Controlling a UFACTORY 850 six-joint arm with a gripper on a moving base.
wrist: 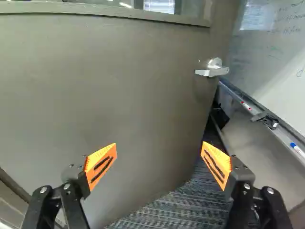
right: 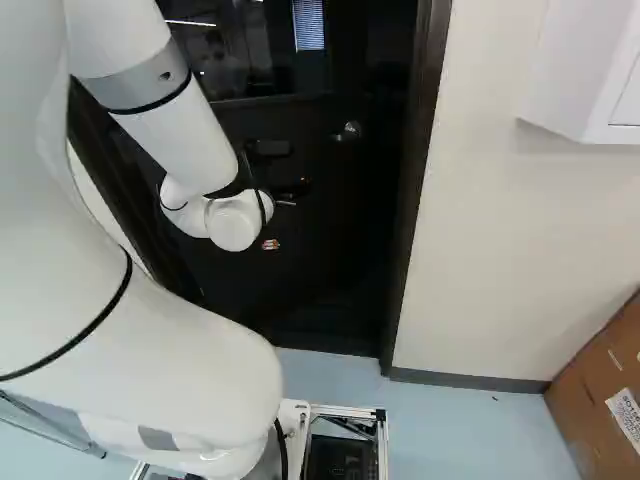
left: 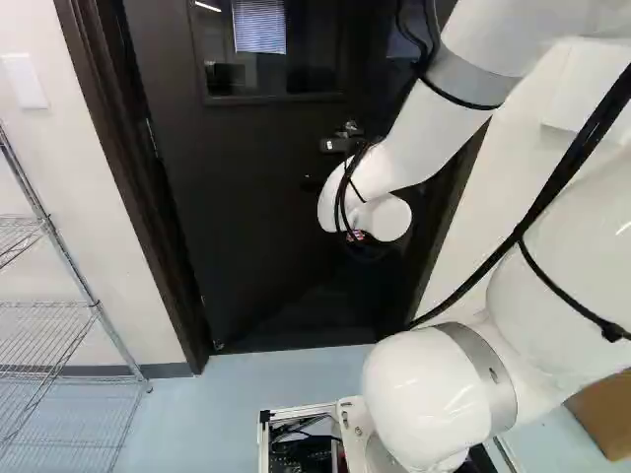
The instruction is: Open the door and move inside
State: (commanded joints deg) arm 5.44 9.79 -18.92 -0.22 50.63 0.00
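In the left base view, the dark door [left: 246, 197] is standing partly open, swung away from the robot, inside its dark frame [left: 94, 128]. It has a window [left: 266, 44] in the upper part, and darker ground shows past its lower edge. The white arm [left: 419, 143] reaches from the right towards the door, its end in front of the door's face. At the left there is a wire shelf [left: 96, 304] near the wall, on the pale blue floor [left: 237, 389].

In the right base view, the gripper [right: 270, 244] is at the arm's end, before the dark door, and it is difficult to make out there. The door's lever handle [right: 348, 131] is to the right of it. Further right are the pale wall [right: 480, 230], a white cabinet [right: 570, 70] on this wall and a cardboard box [right: 590, 400] on the floor.

In the wrist view, the two fingers are wide apart — nothing is between the orange pads [wrist: 101, 164]. The door's face is ahead of the gripper, and its silver lever handle is near the free edge, beyond the fingers. Past this edge is an opening, with dark striped carpet [wrist: 186, 207] and a whiteboard [wrist: 271, 57] — its tray carries a marker with blue cap [wrist: 296, 148].
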